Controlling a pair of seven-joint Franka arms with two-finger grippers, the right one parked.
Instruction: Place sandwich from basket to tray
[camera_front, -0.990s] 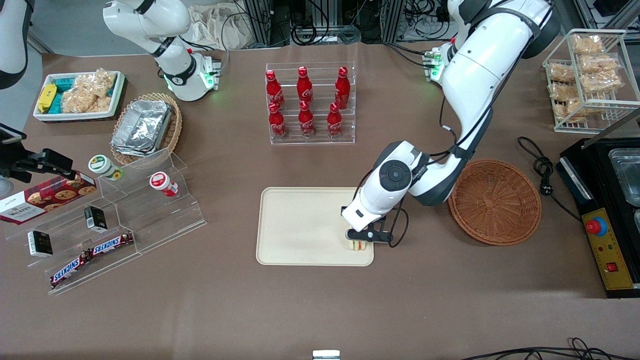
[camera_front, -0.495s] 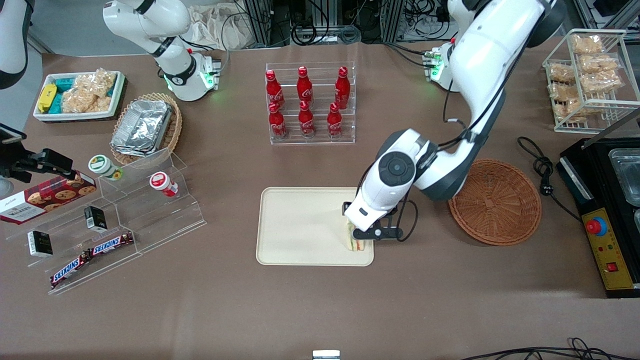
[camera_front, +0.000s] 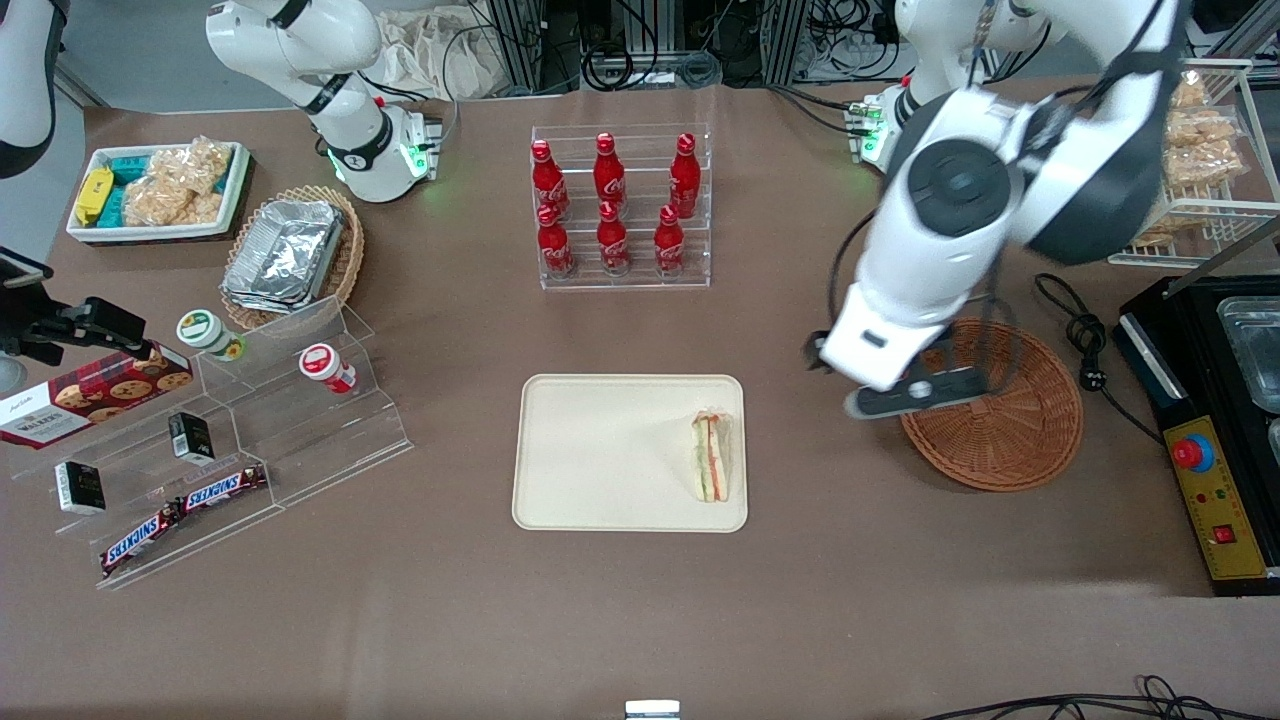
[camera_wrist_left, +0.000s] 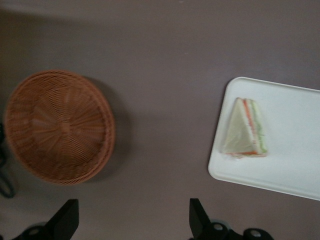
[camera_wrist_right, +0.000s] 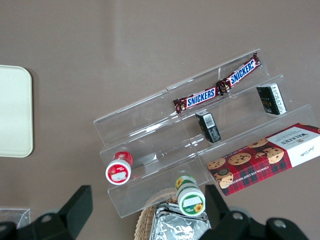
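Observation:
The sandwich (camera_front: 712, 457), a wrapped wedge with green and orange-red stripes, lies on the cream tray (camera_front: 600, 450) near the tray's edge toward the working arm's end. It also shows in the left wrist view (camera_wrist_left: 245, 129) on the tray (camera_wrist_left: 290, 150). The reddish-brown wicker basket (camera_front: 1010, 420) holds nothing and shows in the left wrist view too (camera_wrist_left: 57, 125). My left gripper (camera_front: 905, 395) is open and empty, raised high above the table between tray and basket, over the basket's rim. In the wrist view the gripper (camera_wrist_left: 132, 225) has its fingers spread wide over bare table.
An acrylic rack of red cola bottles (camera_front: 615, 205) stands farther from the front camera than the tray. A wire rack of snack bags (camera_front: 1180, 150) and a black appliance (camera_front: 1210, 420) stand toward the working arm's end. A stepped acrylic display (camera_front: 220, 440) stands toward the parked arm's end.
My gripper has let go of the sandwich, which now lies on the tray. The gripper has risen and swung away from the tray toward the basket.

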